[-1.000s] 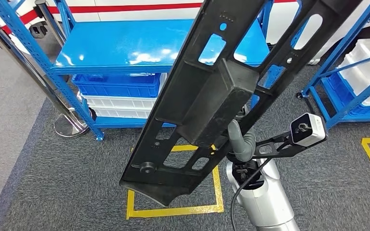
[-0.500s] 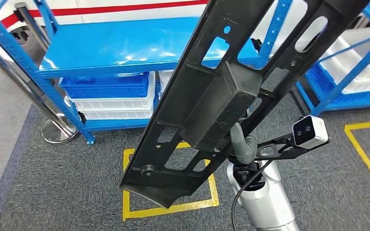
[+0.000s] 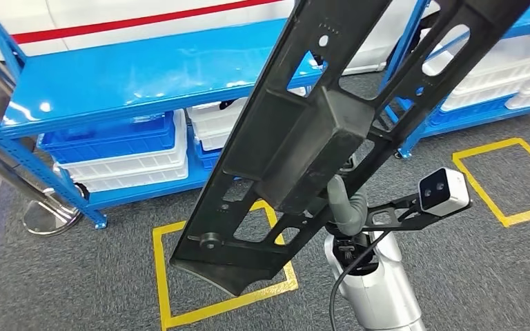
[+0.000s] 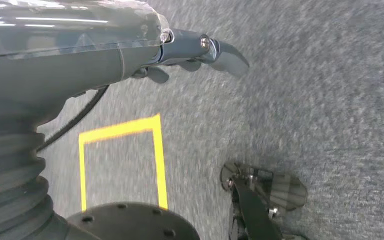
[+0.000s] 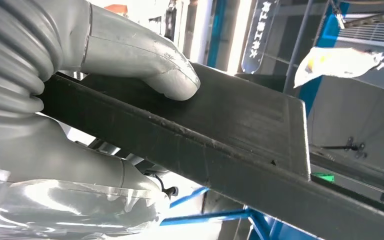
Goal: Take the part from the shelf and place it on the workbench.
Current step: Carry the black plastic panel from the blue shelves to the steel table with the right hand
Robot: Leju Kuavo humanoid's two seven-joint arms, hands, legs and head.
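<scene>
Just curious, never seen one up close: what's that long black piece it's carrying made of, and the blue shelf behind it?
The long black part looks like moulded plastic or coated metal; I can't tell which. It is matt, with cut-out slots and a faintly scuffed surface beside the right hand. The blue shelf looks like painted steel: glossy, mirroring the lights, on perforated uprights.

The right arm (image 3: 376,289) is silver with a black cable (image 3: 341,283); the hand (image 3: 345,203) has a grey thumb and ribbed grey cover.
</scene>
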